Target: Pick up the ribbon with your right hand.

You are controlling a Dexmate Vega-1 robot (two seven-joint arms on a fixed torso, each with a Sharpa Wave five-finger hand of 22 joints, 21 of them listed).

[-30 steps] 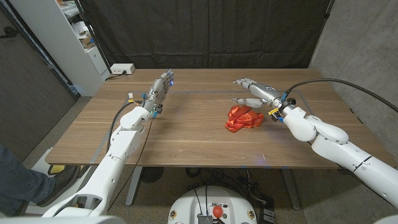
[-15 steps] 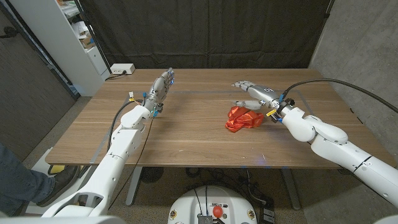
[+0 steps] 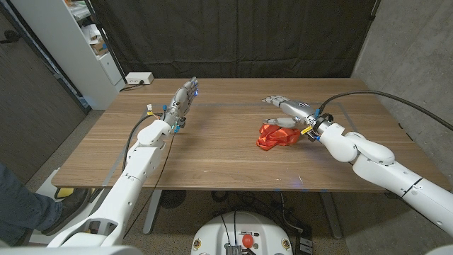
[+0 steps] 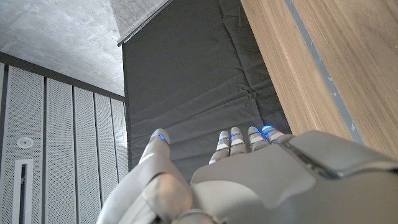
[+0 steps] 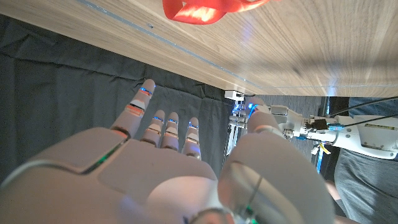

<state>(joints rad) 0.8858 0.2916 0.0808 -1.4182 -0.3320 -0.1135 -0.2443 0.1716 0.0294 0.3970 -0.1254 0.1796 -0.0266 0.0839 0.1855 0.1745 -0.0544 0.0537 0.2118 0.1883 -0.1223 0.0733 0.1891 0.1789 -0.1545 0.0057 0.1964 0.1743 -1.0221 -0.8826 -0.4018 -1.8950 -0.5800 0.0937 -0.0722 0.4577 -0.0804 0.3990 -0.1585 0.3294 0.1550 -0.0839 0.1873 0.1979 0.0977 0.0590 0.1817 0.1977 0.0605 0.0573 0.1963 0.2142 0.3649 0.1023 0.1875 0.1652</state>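
Both robot hands open: right robot hand [image 3: 287, 108] over red ribbon [image 3: 277, 134], left robot hand [image 3: 182, 100] apart.

Both arms clad in glossy white rounded shells. Left robot hand [image 3: 182, 103] and right robot hand [image 3: 289, 112] silver-grey, segmented, with blue lights at the fingertips [image 5: 146, 91]. Black cable [image 3: 368, 93] runs to right wrist; yellow tag there.

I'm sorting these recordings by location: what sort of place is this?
Probably a robotics lab or test room: a bare wooden table backed by a black curtain, concrete walls, and a white shelving unit at the side.
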